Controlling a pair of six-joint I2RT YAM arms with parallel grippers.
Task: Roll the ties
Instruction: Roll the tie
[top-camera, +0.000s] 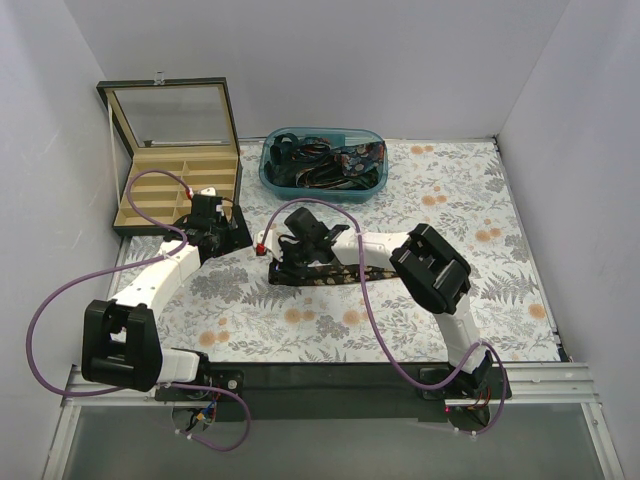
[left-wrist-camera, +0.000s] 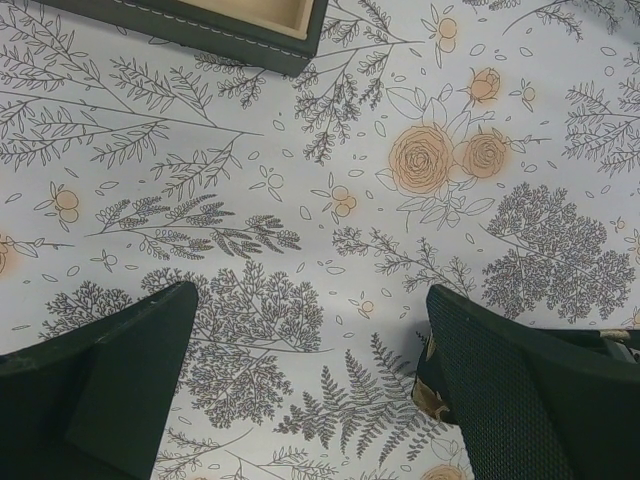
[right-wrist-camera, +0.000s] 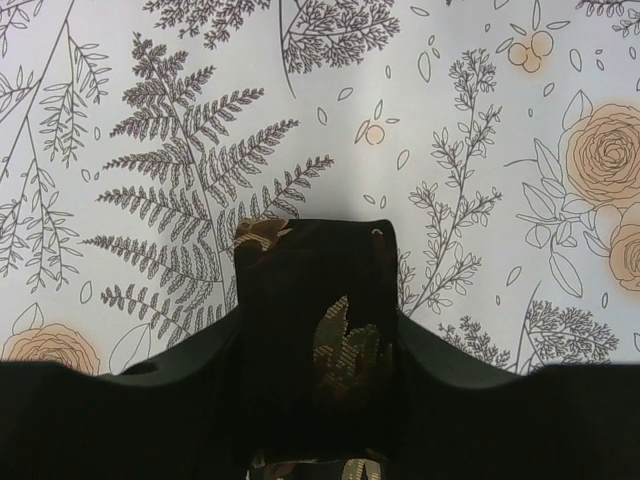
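- Right claw (right-wrist-camera: 318, 335) straddles the folded end of the tie (right-wrist-camera: 315, 290); whether it is pinching is unclear.
- Left claw (left-wrist-camera: 310, 300) gapes empty beside the tie.
- Fabric looks soft and slippery; pinch that end.

Woven cloth tie (right-wrist-camera: 315, 320), matt tablecloth (right-wrist-camera: 150, 100)

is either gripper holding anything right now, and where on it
The right gripper is shut on the tie, pinching it across its width near its end. The left gripper is open and holds nothing.
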